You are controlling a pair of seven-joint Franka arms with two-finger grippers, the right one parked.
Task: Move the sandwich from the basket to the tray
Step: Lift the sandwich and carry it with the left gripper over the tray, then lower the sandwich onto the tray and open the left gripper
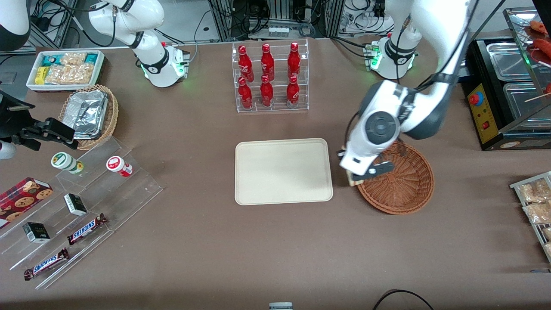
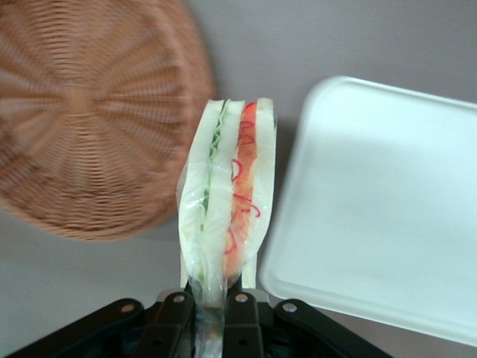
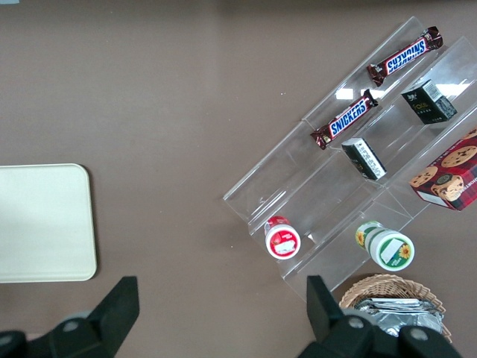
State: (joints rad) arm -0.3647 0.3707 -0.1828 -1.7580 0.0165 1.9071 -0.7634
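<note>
My left gripper (image 1: 358, 175) (image 2: 210, 298) is shut on the sandwich (image 2: 227, 201), a wrapped wedge of white bread with green and red filling along its cut edge. It hangs in the air over the strip of table between the basket (image 1: 409, 189) (image 2: 82, 112) and the tray (image 1: 284, 172) (image 2: 387, 201). In the front view the arm's hand hides most of the sandwich (image 1: 352, 182); only a pale edge shows at the basket's rim nearest the tray. The round reddish-brown wicker basket holds nothing. The cream tray (image 3: 41, 224) is bare.
A clear rack of red bottles (image 1: 270, 77) stands farther from the front camera than the tray. A black appliance (image 1: 508, 99) and snack packets (image 1: 533, 202) lie at the working arm's end. A stepped acrylic shelf (image 1: 86, 206), foil-container basket (image 1: 88, 114) and white bin (image 1: 64, 69) lie toward the parked arm's end.
</note>
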